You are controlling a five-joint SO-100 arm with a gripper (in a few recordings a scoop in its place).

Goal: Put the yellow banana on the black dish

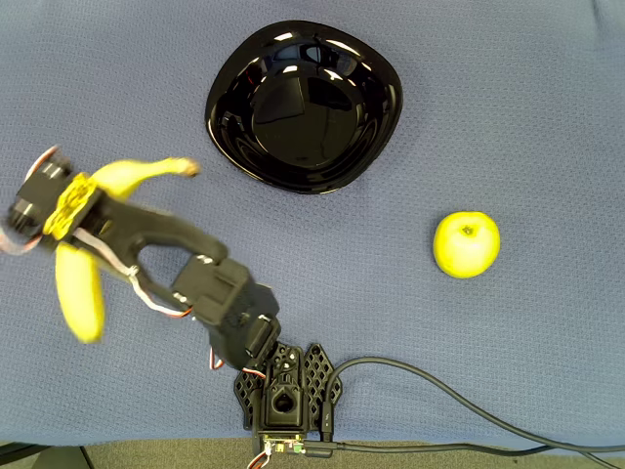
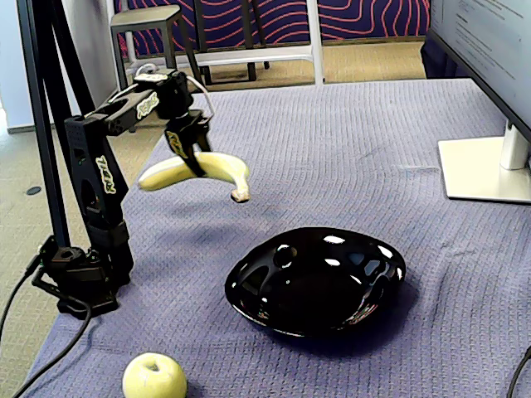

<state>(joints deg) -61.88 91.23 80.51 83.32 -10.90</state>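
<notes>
The yellow banana (image 1: 80, 285) (image 2: 199, 170) hangs in the air, held around its middle by my gripper (image 1: 86, 210) (image 2: 189, 157), which is shut on it. In the fixed view it is lifted well above the cloth, its brown stem tip pointing toward the black dish (image 2: 315, 280). The glossy black dish (image 1: 305, 106) rests on the blue cloth with nothing in it. In the overhead view the dish lies to the upper right of the held banana, a short gap away.
A yellow-green apple (image 1: 467, 244) (image 2: 154, 377) sits on the cloth apart from the dish. The arm's base (image 1: 285, 391) (image 2: 83, 274) stands at the table edge with a cable running off. A monitor stand (image 2: 489, 166) occupies the far right in the fixed view.
</notes>
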